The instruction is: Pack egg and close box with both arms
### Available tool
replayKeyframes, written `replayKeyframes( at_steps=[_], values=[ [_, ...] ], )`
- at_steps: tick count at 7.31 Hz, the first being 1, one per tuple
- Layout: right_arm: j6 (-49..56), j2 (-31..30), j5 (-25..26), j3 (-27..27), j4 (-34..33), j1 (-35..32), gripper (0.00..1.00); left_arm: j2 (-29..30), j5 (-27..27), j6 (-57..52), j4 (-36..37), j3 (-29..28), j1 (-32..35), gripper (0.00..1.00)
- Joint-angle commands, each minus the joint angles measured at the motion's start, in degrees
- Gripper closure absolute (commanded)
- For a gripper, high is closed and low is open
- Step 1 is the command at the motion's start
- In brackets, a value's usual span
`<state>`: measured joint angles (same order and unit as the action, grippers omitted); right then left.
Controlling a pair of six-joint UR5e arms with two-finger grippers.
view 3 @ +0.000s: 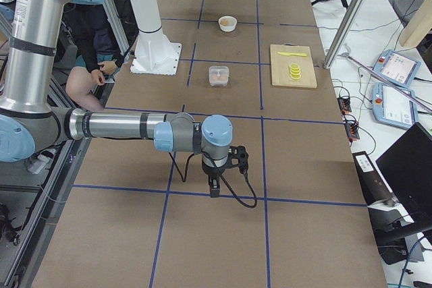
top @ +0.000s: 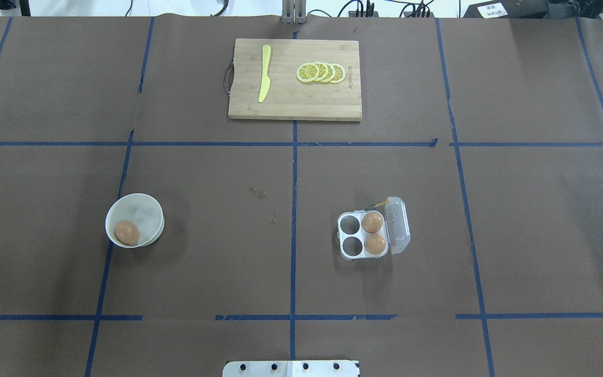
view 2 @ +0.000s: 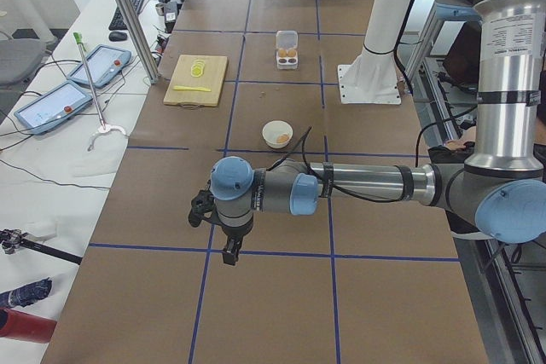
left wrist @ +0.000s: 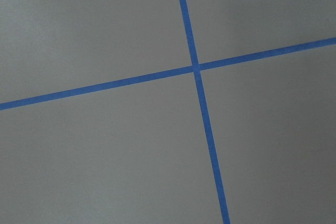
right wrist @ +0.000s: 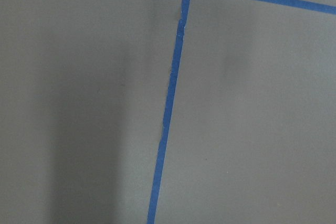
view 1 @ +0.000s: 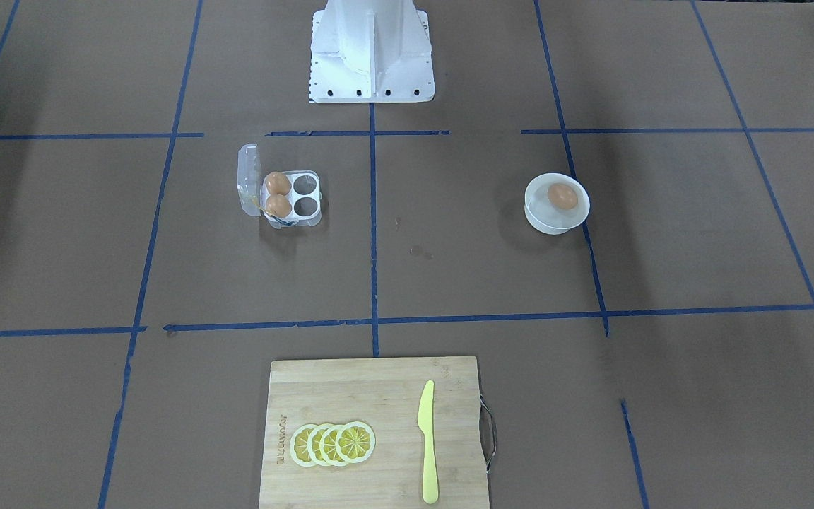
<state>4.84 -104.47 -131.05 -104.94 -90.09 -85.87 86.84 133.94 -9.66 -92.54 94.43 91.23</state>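
Note:
One orange-brown egg (view 1: 562, 196) (top: 126, 232) lies in a white bowl (view 1: 541, 223) (top: 147, 207) on the robot's left half of the table. The clear box (view 1: 294, 220) (top: 341, 236) stands on the right half with its lid (view 1: 246, 177) (top: 399, 225) swung open; two eggs (top: 371, 222) fill the cups beside the hinge and the other two cups are bare. My left gripper (view 2: 230, 253) and right gripper (view 3: 214, 190) hang over the table's outer ends, far from bowl and box. I cannot tell whether either is open or shut. Both wrist views show only brown paper and blue tape.
At the far middle edge lies a wooden cutting board (top: 291, 104) with a yellow knife (top: 265, 73) and lemon slices (top: 321, 73). The white pedestal (view 1: 372, 56) stands at the robot's side. A person (view 3: 88, 65) sits beside the table.

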Motion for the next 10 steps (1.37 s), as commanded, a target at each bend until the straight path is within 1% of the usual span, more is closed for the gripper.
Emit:
replayKeyframes(
  at_steps=[1,3,4,5,6,7,8,9,10],
  values=[
    [0.00,-0.03,0.00,0.00,0.00,0.00,0.00,0.00,0.09,-0.27,-0.27,0.05,0.00,0.00],
    [0.00,0.32,0.00,-0.09,0.00,0.00,0.00,-0.09,0.00,-0.27,-2.02,0.14,0.00,0.00],
    [0.09,0.84,0.00,0.00,0.09,0.00,0.00,-0.09,0.00,-0.27,-4.81,-0.12,-0.09,0.00],
    [0.00,1.02,0.17,0.17,1.74,0.00,0.00,0.00,-0.09,-0.01,-7.54,-0.04,-1.57,0.00],
    [0.00,1.81,0.26,1.31,4.72,0.00,0.00,0.00,0.09,0.17,-12.53,0.05,-1.58,0.00],
    [0.00,2.42,0.35,1.58,8.57,0.00,0.00,0.17,0.00,0.25,-19.88,0.05,-1.76,0.00],
    [-0.09,3.47,0.09,2.54,12.53,0.09,0.00,1.48,-0.35,0.34,-30.49,-0.47,-1.93,0.00],
    [-0.18,3.83,-0.52,2.55,14.13,0.09,0.00,1.41,-0.35,0.34,-40.42,-1.52,-2.02,0.00],
    [-0.35,4.53,-0.88,2.38,14.15,0.44,0.00,4.71,0.35,0.69,-42.79,-4.23,-2.28,0.00]
  ],
)
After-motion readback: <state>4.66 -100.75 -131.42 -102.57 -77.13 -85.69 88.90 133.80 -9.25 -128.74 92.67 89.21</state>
